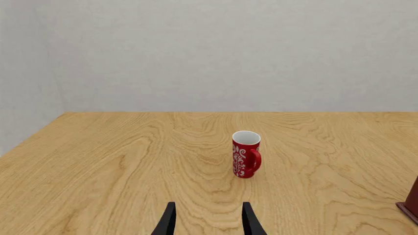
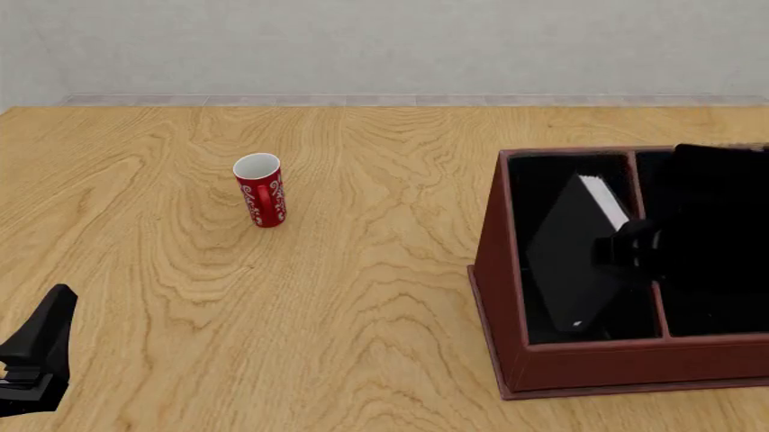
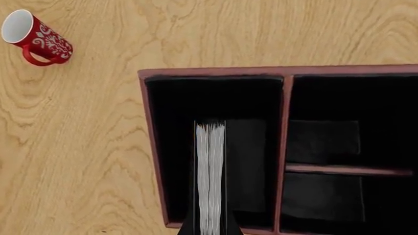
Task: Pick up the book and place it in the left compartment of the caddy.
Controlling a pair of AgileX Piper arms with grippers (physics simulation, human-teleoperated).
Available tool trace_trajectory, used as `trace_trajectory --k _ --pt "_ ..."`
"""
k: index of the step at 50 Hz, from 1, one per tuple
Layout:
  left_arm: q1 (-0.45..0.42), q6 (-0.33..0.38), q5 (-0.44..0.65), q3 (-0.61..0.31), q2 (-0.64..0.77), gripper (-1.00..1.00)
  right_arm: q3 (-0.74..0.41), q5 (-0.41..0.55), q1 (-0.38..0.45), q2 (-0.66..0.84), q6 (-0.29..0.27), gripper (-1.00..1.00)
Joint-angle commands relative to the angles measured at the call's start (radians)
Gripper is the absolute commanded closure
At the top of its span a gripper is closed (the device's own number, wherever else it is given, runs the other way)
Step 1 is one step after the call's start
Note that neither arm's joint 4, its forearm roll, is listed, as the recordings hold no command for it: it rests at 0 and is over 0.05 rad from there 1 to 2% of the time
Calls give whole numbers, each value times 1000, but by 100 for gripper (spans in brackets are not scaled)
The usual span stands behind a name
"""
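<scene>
The black book (image 2: pixel 574 256) with white page edges (image 3: pixel 210 171) hangs tilted inside the caddy's left compartment (image 3: pixel 176 147), its lower end near the compartment's front. My right gripper (image 2: pixel 628 243) is shut on the book; in the right wrist view its fingertips (image 3: pixel 188 229) flank the pages. The dark red-brown caddy (image 2: pixel 493 270) stands at the table's right, and its corner (image 1: pixel 411 200) shows in the left wrist view. My left gripper (image 1: pixel 209 223) is open and empty, low at the front left (image 2: pixel 34 355).
A red-and-white patterned cup (image 2: pixel 259 191) stands upright left of centre, straight ahead of my left gripper in the left wrist view (image 1: pixel 246 154) and also in the right wrist view (image 3: pixel 36 36). Two shorter caddy sections (image 3: pixel 346 161) lie right of the divider.
</scene>
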Motion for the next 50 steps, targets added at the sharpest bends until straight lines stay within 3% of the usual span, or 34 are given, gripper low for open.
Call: trace_trajectory --k 1,50 --pt "0 0 0 0 0 -100 6 -21 1 10 19 100" --pt "0 0 0 0 0 -100 63 -98 2 71 30 100"
